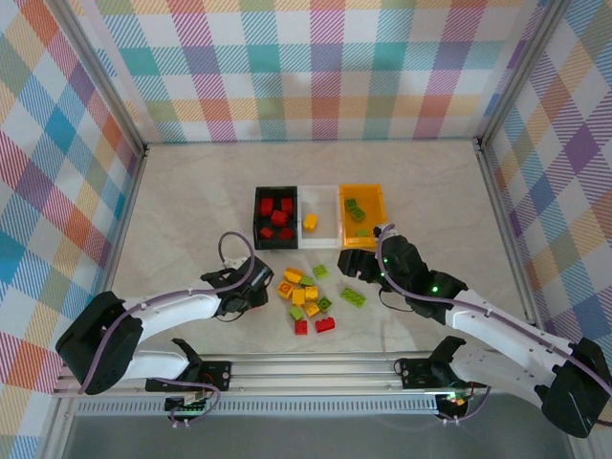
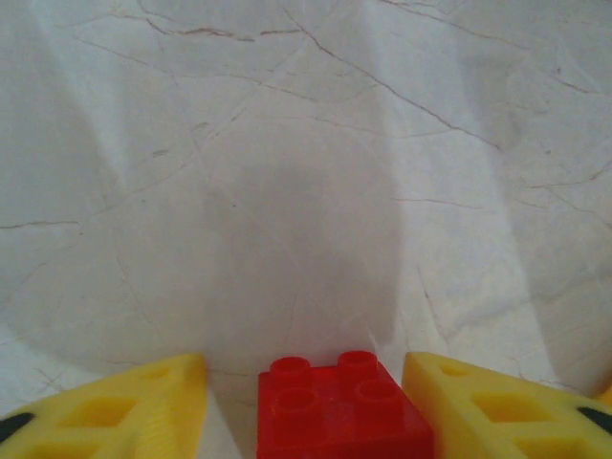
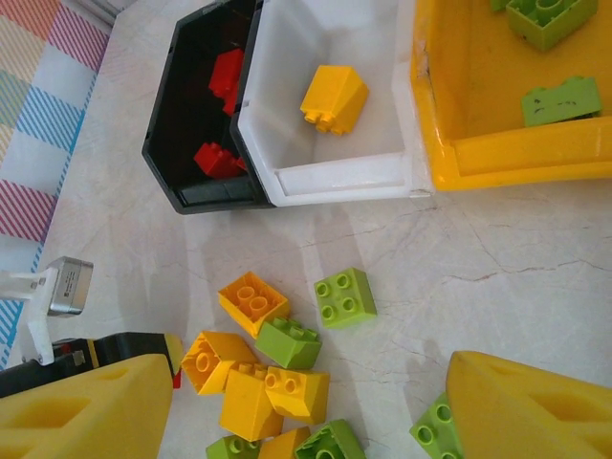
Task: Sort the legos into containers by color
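Plaid walls (image 1: 325, 67) in pastel checks close in a pale, marble-veined tabletop (image 1: 191, 210).

Far left, my left claw (image 1: 258, 287) sits low at the left edge of the pile. In its own camera, my left claw (image 2: 304, 359) has its yellow fingers (image 2: 115, 411) on either side of a red brick (image 2: 342, 409) resting studs-up on the tabletop. The jaws are fairly narrow, but a strip of tabletop shows between the left finger and the brick. The right finger is just beside the brick, and I can't tell if it touches. Nothing is clamped.

Next come the loose bricks (image 1: 306, 296), a small heap of yellow, orange and green pieces. Two red ones (image 1: 314, 325) lie at its near edge, and a single green one (image 1: 352, 296) lies a little off to the right.

Beyond the heap, three bins stand touching in a row. The black bin (image 1: 256, 218) holds red bricks (image 1: 277, 218), the white bin (image 1: 325, 203) holds one yellow brick (image 1: 310, 222), and the orange bin (image 1: 377, 218) holds green bricks (image 1: 356, 210).

On the right, my right claw (image 1: 368, 258) hangs near the front edge of the orange bin. Its jaws are spread wide and carry nothing. From its camera, the loose bricks lie on the tabletop between and below its fingers (image 3: 86, 411).
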